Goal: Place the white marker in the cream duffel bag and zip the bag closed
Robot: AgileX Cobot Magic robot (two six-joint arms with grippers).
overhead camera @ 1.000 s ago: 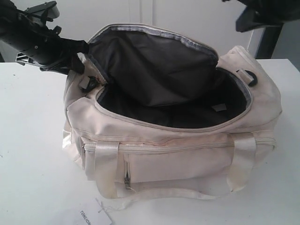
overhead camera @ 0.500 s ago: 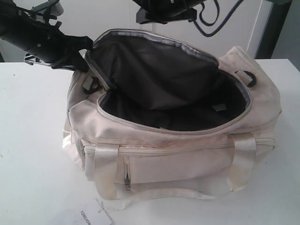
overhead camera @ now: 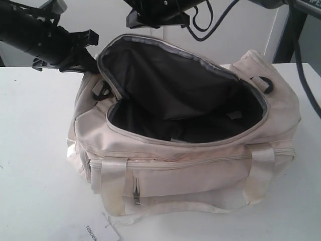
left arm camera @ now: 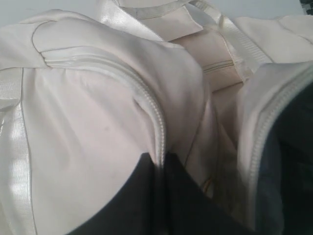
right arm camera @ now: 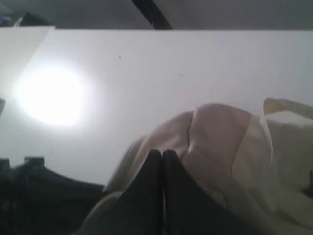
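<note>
Bag point(overhead camera: 200, 170) held open
Left end effector point(left arm camera: 160, 160) pinches its zip edge; right end effector point(right arm camera: 162, 153) closed, empty. Best pull edge taut.

The exterior camera looks down from in front of the white table point(overhead camera: 35, 150), near enough that the cream duffel bag point(overhead camera: 200, 170) fills most of its view. The left wrist camera sits hard against the bag's fabric and zip. The right wrist camera looks from slightly farther off, over that fabric onto the tabletop, so all three share the bag.
</note>
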